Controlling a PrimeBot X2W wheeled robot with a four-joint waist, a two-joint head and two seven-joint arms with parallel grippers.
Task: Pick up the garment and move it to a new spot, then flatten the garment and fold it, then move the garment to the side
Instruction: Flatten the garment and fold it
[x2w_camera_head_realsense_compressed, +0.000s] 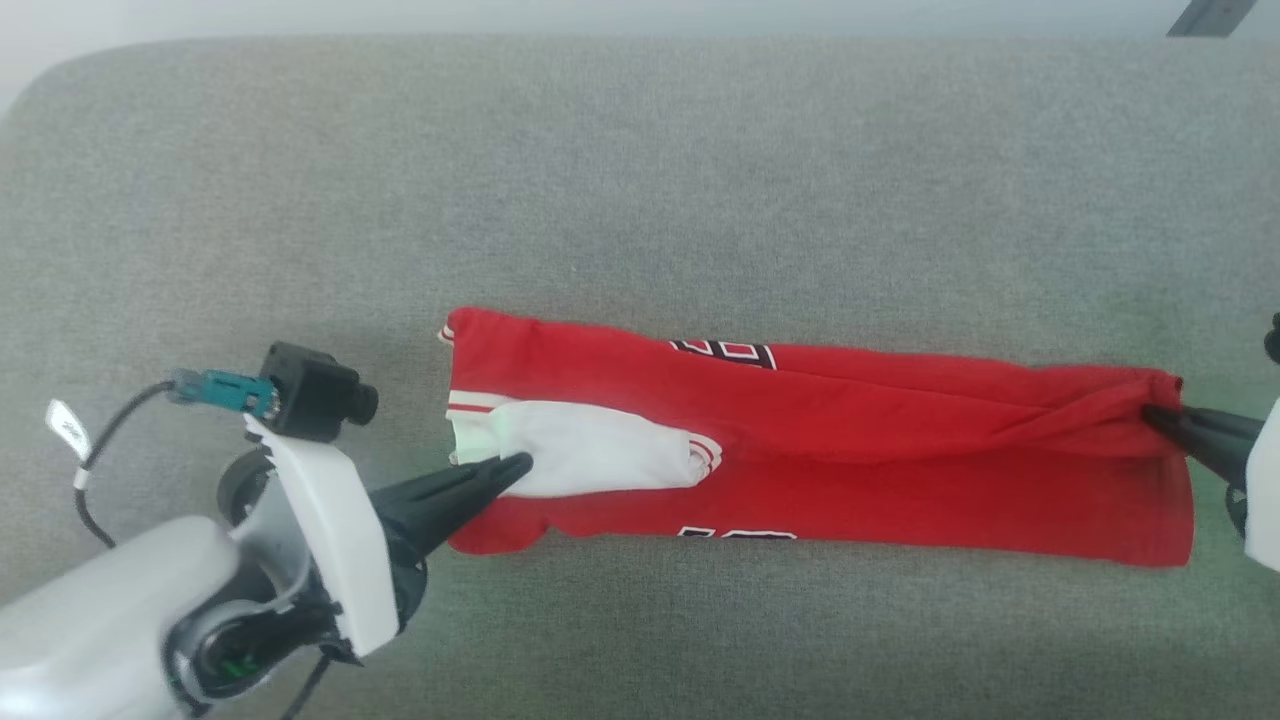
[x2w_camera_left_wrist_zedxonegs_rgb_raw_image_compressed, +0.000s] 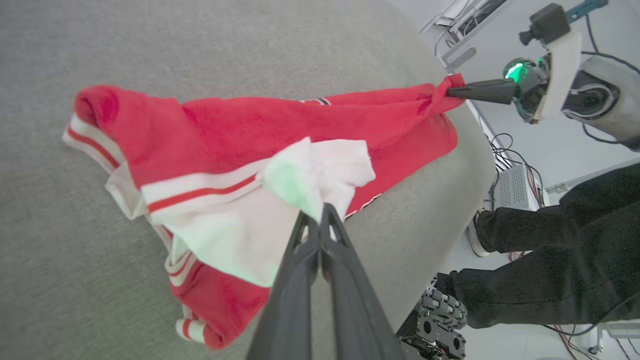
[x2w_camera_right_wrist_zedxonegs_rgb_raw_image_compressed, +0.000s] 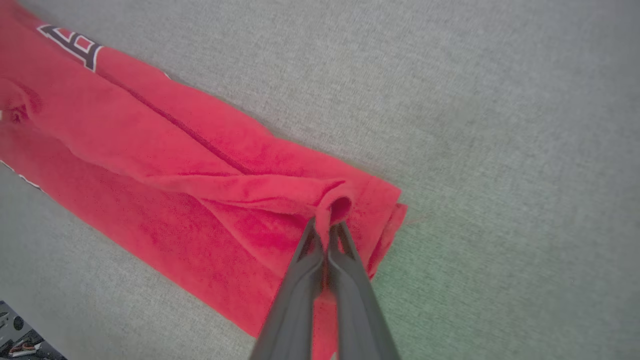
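The garment (x2w_camera_head_realsense_compressed: 850, 450), a red shirt with a white sleeve and striped trim, lies stretched in a long folded band across the grey cushion (x2w_camera_head_realsense_compressed: 640, 180). My left gripper (x2w_camera_head_realsense_compressed: 522, 464) is shut on the white sleeve at the band's left end, and the left wrist view shows the pinched white cloth (x2w_camera_left_wrist_zedxonegs_rgb_raw_image_compressed: 310, 175) bunched above my left gripper (x2w_camera_left_wrist_zedxonegs_rgb_raw_image_compressed: 320, 212). At the right end my right gripper (x2w_camera_head_realsense_compressed: 1152, 414) is shut on a raised fold of the red hem. In the right wrist view that hem (x2w_camera_right_wrist_zedxonegs_rgb_raw_image_compressed: 335, 205) stands up just ahead of my right gripper's fingertips.
Grey cushion stretches wide beyond and in front of the garment. In the left wrist view a person's dark-trousered legs (x2w_camera_left_wrist_zedxonegs_rgb_raw_image_compressed: 565, 250) and a shoe stand past the cushion's edge, with cables and a pale box (x2w_camera_left_wrist_zedxonegs_rgb_raw_image_compressed: 515, 187) on the floor.
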